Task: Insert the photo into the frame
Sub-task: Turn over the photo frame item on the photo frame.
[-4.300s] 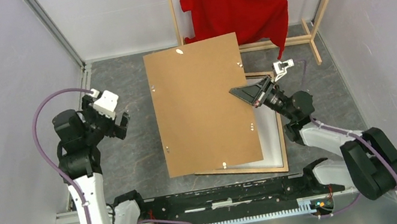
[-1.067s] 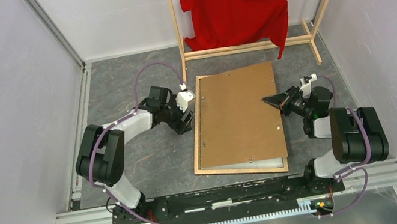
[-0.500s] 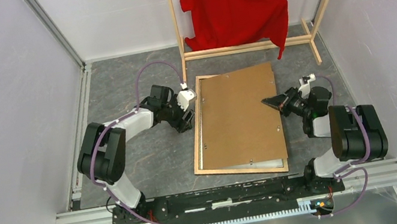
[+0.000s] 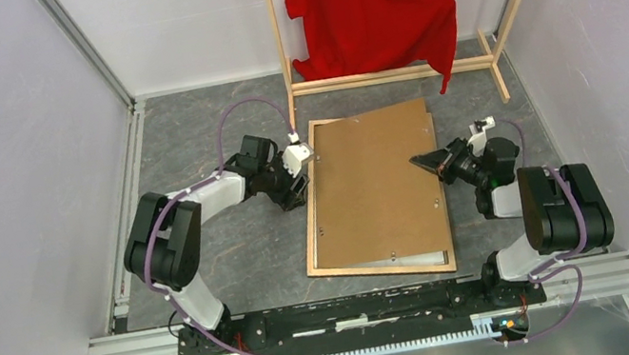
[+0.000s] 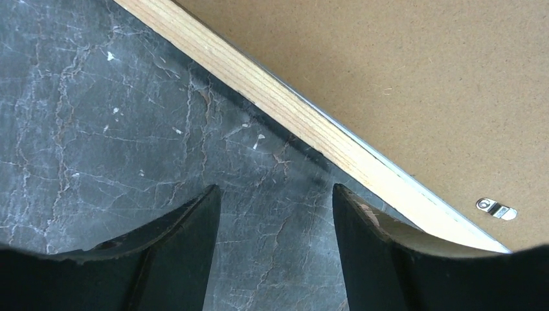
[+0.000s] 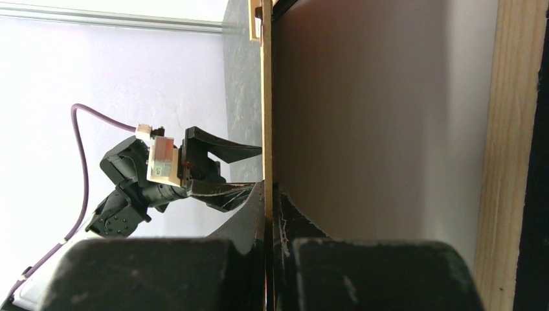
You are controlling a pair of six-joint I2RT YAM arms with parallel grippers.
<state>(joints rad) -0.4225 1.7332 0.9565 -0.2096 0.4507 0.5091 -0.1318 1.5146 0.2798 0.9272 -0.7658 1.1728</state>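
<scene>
The frame [image 4: 310, 226] lies face down on the grey floor, light wood back up. The thin brown backing board [image 4: 376, 191] lies tilted over it. My right gripper [image 4: 419, 162] is shut on the board's right edge [image 6: 266, 116] and holds that edge slightly raised. A white strip [image 4: 416, 260] under the board's near edge looks like the photo's plain back; its pale surface shows below the board [image 6: 401, 129]. My left gripper [image 4: 297, 183] is open and empty over the floor, just beside the frame's left rail [image 5: 291, 110].
The wooden clothes rack [image 4: 390, 75] with the red shirt [image 4: 369, 4] stands just behind the frame. Grey walls close in left and right. A metal rail [image 4: 362, 309] runs along the near edge. A metal clip [image 5: 495, 208] sits on the board.
The board came down from a raised tilt onto the frame and shifted slightly left in the last second. My left arm swung in from the left to the frame's left rail.
</scene>
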